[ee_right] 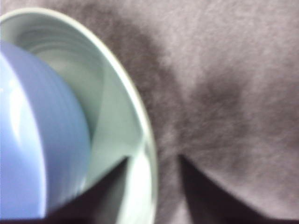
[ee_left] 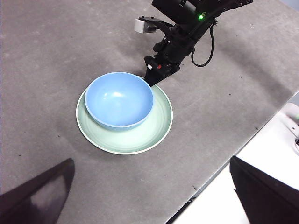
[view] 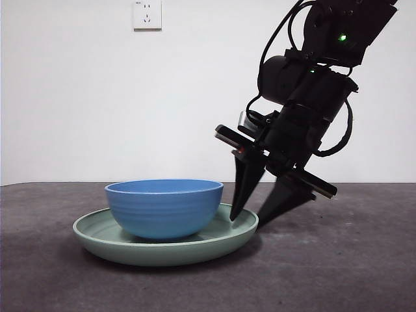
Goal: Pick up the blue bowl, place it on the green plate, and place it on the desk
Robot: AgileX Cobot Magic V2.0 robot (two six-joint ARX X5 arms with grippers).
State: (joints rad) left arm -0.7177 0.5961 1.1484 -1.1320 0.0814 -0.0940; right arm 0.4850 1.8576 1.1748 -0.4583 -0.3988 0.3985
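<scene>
The blue bowl (view: 164, 208) stands upright inside the green plate (view: 169, 250), which lies flat on the desk (view: 338, 260). My right gripper (view: 247, 222) is down at the plate's right rim, jaws open: one jaw is inside the plate beside the bowl, the other outside the rim on the desk. In the right wrist view the rim of the plate (ee_right: 121, 107) runs between the jaws of that gripper (ee_right: 154, 157), and the bowl (ee_right: 32, 140) is close beside them. My left gripper (ee_left: 149, 205) is open and empty, high above the bowl (ee_left: 119, 99) and plate (ee_left: 140, 140).
A white wall with a socket (view: 147, 14) stands behind the desk. In the left wrist view the desk's edge and a white surface (ee_left: 266, 135) lie at the lower right.
</scene>
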